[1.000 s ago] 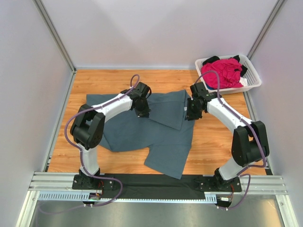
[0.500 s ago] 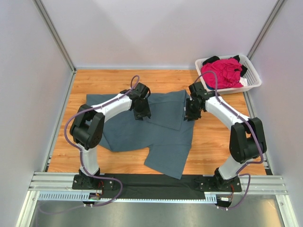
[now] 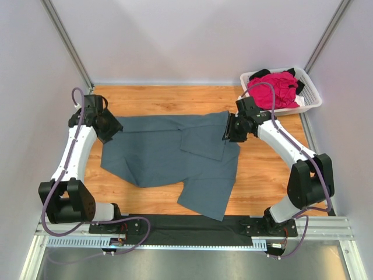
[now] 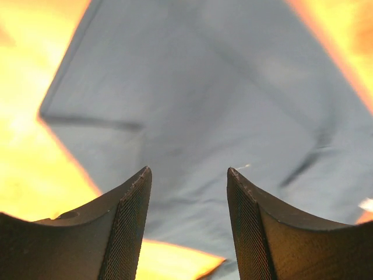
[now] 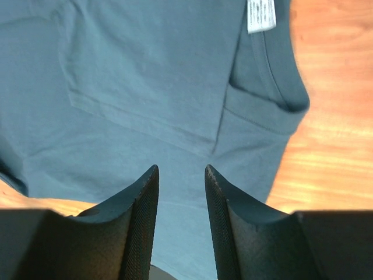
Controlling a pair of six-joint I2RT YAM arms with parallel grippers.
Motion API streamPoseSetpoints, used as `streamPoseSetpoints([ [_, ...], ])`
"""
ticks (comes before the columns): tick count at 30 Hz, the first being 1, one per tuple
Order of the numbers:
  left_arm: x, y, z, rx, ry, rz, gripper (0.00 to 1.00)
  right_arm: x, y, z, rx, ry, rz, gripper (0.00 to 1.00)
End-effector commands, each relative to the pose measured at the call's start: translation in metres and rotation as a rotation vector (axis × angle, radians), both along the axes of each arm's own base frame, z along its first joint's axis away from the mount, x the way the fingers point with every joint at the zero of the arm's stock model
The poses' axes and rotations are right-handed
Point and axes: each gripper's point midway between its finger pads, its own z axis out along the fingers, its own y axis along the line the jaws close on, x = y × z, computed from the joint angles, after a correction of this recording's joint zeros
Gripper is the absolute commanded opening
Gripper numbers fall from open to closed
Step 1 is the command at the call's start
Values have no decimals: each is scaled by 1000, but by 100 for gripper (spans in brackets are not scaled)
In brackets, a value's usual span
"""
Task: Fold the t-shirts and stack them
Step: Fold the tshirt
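Left gripper (image 3: 111, 127): parted to a moderate gap, nothing between the jaws. In the wrist view (image 4: 187, 224) it hangs over the left corner of the blue-grey t-shirt (image 4: 192, 105), with bare wood showing on both sides of the cloth. I cannot tell whether my fingertips touch the fabric.

Right gripper (image 3: 229, 130): also parted, with a narrower gap than the left, and holding nothing. In its wrist view (image 5: 180, 219) the jaws frame a folded-over panel of the same shirt (image 5: 145, 87). The collar and its white neck label (image 5: 260, 14) sit at the upper right. Contact with the cloth cannot be told.

Blue-grey t-shirt (image 3: 169, 157): lies spread on the wooden table (image 3: 262, 169) between my two arms. One flap is folded in near the right gripper, and one part reaches toward the near edge.

White slatted basket (image 3: 312, 97): stands at the far right corner, just beyond the right gripper. It holds a crumpled pink t-shirt (image 3: 273, 88) heaped above the rim. The black t-shirt (image 3: 260, 74) shows at the pink one's edges.
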Motion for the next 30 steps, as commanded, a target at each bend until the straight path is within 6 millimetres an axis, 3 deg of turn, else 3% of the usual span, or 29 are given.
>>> streamPoseSetpoints([
  [1,-51,10,-40,75,230,23,61,-15,0,-6,40,-5,-30,40],
  [7,-66,10,-68,73,267,50,59,-56,-17,-44,2,95,-83,41],
  [11,-68,3,-94,90,341,6,58,-70,-22,-52,-2,122,-103,41],
  [15,-56,4,-104,162,377,-17,58,-77,-28,-50,-11,114,-122,40],
  [22,-34,26,-114,294,418,2,54,-86,-39,-47,-52,116,-142,40],
  [30,-24,18,-131,269,433,-25,49,-98,-44,-49,-72,149,-145,40],
])
